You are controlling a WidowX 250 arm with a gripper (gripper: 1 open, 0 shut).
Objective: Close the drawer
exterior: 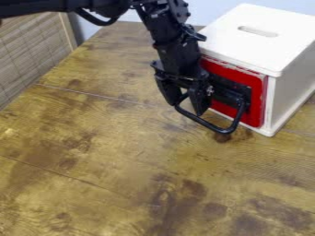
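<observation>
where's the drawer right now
In the camera view, the red drawer sits right of centre in the white box, directly behind the open end effector.

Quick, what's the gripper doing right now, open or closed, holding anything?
Gripper: open, holding nothing, right in front of the red drawer front with its black wire loop handle.
</observation>
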